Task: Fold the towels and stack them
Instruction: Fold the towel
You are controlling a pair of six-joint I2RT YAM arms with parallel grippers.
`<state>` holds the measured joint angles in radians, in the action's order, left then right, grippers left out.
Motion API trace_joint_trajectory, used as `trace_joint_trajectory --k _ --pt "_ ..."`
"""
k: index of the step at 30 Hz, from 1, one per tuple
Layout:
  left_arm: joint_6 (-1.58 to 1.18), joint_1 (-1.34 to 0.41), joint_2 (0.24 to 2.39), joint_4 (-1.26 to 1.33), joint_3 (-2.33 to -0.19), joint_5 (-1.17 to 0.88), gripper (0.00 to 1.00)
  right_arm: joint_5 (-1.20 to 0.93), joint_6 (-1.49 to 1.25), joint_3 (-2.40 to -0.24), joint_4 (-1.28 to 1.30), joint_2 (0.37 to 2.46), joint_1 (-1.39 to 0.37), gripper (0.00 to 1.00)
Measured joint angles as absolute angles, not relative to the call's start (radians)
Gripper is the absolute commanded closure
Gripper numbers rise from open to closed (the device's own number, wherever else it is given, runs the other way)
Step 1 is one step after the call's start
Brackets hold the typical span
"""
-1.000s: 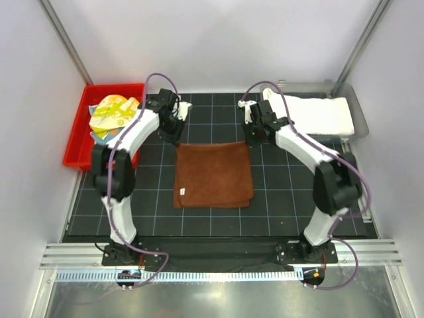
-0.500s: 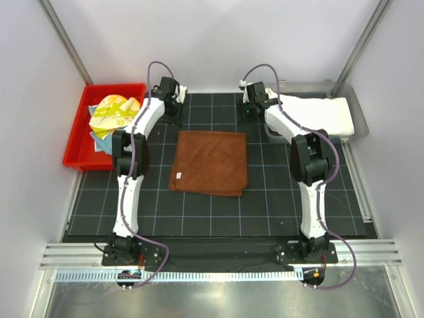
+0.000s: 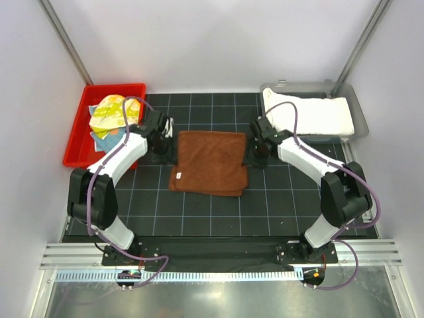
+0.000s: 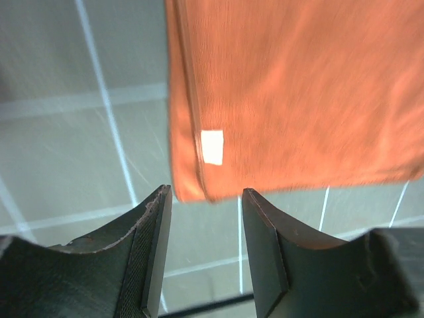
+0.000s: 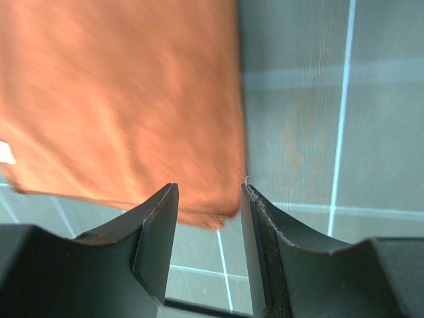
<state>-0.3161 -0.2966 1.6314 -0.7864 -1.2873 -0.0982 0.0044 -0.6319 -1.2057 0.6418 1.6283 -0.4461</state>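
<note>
The rust-brown towel (image 3: 210, 162) lies folded flat on the black grid mat, its white tag near the front left corner. My left gripper (image 3: 164, 149) hovers open just off the towel's left edge; in the left wrist view the towel (image 4: 298, 99) and its tag lie ahead of the open left gripper (image 4: 205, 192). My right gripper (image 3: 253, 154) stands open beside the right edge, and the right wrist view shows the towel's (image 5: 119, 99) corner between and below the spread fingers of the right gripper (image 5: 209, 187). The white towel (image 3: 311, 116) lies in the grey tray. The yellow printed towel (image 3: 112, 112) sits crumpled on a light blue one (image 3: 99, 136).
A red bin (image 3: 76, 149) at the back left holds the yellow and blue towels. The grey tray (image 3: 358, 112) stands at the back right. White walls and metal posts close in the mat on three sides.
Both grippers went from shut to open and let go of the brown towel. The arms reached to the far edge, then drew back beside the towel's left and right edges.
</note>
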Motion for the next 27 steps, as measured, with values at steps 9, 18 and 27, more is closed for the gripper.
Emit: trace_joint_trajectory --k 9,18,27 --pt "-0.471 -0.318 1.617 -0.654 -1.02 -0.168 0.54 -0.04 -0.819 -0.949 0.572 1.625 -0.51 0.51" --pt "-0.529 -0.319 1.617 -0.548 -0.991 -0.194 0.6 -0.04 -0.891 -0.899 0.479 1.608 -0.524 0.62" --pt "-0.563 -0.328 1.617 -0.539 -0.95 -0.183 0.6 -0.035 -0.901 -0.868 0.463 1.586 -0.524 0.67"
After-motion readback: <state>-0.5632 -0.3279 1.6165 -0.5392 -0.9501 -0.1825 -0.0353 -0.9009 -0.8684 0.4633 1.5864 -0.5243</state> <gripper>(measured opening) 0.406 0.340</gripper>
